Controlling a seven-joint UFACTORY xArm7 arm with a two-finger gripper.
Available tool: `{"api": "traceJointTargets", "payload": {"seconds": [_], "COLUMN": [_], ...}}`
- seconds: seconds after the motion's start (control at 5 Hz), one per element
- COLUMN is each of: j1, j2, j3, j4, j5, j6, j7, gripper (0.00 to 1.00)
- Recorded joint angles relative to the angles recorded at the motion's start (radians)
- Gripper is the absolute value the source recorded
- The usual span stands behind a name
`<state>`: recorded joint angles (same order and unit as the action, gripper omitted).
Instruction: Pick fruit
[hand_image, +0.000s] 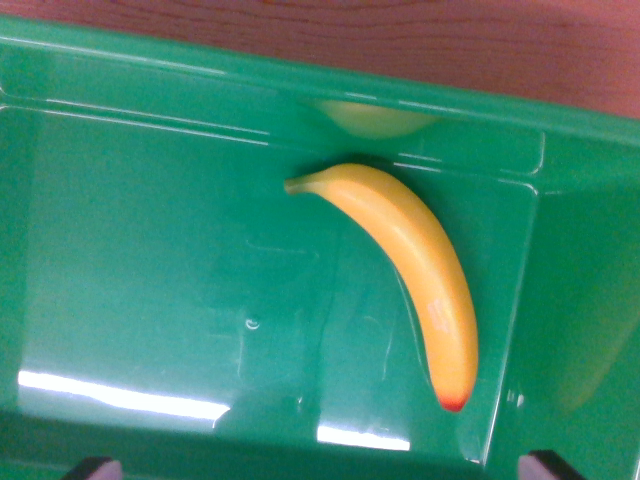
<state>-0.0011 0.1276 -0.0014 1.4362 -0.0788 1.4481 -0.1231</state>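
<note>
The banana (415, 275) lies on the floor of the green bin (150, 290), toward the wrist view's right, near the side wall. The fingers (550, 465) sit wide apart, holding nothing, though only their tips show. Best to centre over its middle and close across its narrow width, clear of that wall.

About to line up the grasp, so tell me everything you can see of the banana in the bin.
The banana is yellow, smooth and glossy, plastic-looking, with an orange tint and a red tip at its lower end. Its thin stem points to the wrist view's left at the top, and the body curves down towards the right. It lies flat on the floor of the green bin, near the right wall. Nothing else touches it.
</note>
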Motion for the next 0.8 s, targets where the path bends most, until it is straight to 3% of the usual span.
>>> {"api": "traceJointTargets", "payload": {"seconds": [0.2, 0.4, 0.6, 0.8], "j1": [-0.0056, -0.0056, -0.0116, -0.0116], "j2": [0.012, 0.012, 0.026, 0.026], "j3": [-0.003, -0.003, -0.007, -0.007], "j4": [-0.022, -0.022, -0.046, -0.046], "j5": [0.0001, 0.0001, 0.0002, 0.0002], "j6": [-0.039, -0.039, -0.082, -0.082], "j7": [-0.026, -0.026, -0.053, -0.053], "gripper": [0.00, 0.00, 0.00, 0.00]}}
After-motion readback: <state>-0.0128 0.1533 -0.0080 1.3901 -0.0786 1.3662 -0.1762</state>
